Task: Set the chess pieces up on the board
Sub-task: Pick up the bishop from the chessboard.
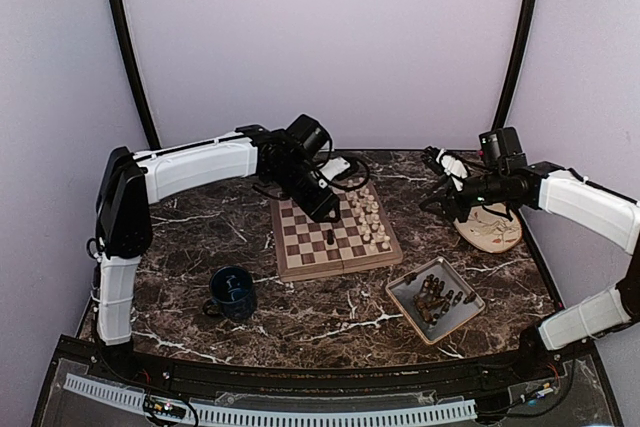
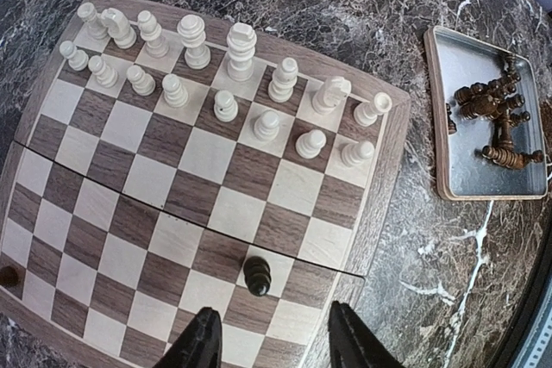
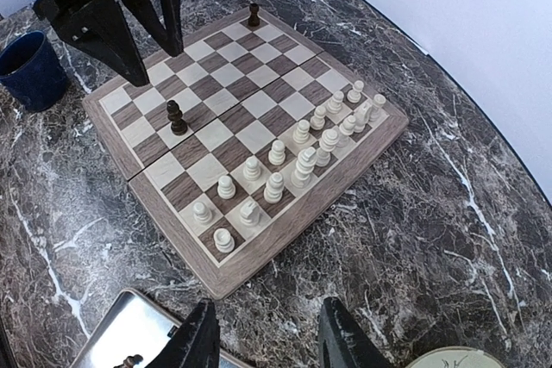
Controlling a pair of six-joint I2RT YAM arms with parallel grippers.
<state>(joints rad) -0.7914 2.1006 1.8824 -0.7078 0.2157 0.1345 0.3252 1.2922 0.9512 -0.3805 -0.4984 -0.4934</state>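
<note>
Chess pieces are standing only partly arranged on the board (image 1: pixel 300 257), which is lying at the middle of the marble bench (image 1: pixel 200 222). From above, we are seeing the cream-white pieces (image 1: pixel 370 217) filling two rows along the board's 3 o'clock edge. A lone tall dark piece (image 2: pixel 256 275) is standing on a square toward the 9 o'clock half, well apart from them. A second dark piece (image 3: pixel 254 15) is sitting near the board's 11 o'clock corner.

The left pincer (image 2: pixel 276 340) is hovering over the board's 9 o'clock side, just short of the tall piece. Its jaws are spread and released, gripping nothing. The right pincer (image 3: pixel 269 338) is hanging above the bench at the board's 2 o'clock, likewise released, with only bare marble showing between its fingers.

A heap of dark pieces (image 2: pixel 496 118) is lying jumbled in the grey tray (image 2: pixel 470 165), which is resting on the bench at the board's 4 o'clock. We are also noting a blue mug (image 1: pixel 233 292) standing at the board's 8 o'clock. A round beige plate (image 1: pixel 490 229) is lying at its 3 o'clock, beneath the right arm.
</note>
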